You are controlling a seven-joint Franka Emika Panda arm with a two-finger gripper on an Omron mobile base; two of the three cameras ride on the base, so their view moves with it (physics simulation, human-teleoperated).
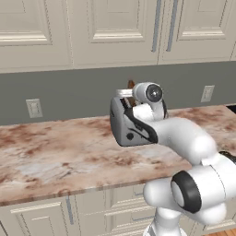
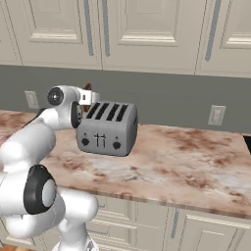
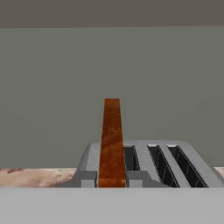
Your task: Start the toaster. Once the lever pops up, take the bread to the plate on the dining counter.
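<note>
The bread [image 3: 112,140] stands edge-on in the hand view, still in the toaster's [image 2: 108,128] left-most slot, with the gripper [image 2: 87,97] clamped on it so the slice can come straight up clear of the slot walls. The toaster sits on the marble tabletop [image 2: 186,162] near the grey backsplash. Lifting the slice out and carrying it to the plate appears to be what remains.

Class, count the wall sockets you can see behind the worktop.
2: one wall socket left of the toaster, another wall socket to its right. The arm may hide others.
</note>
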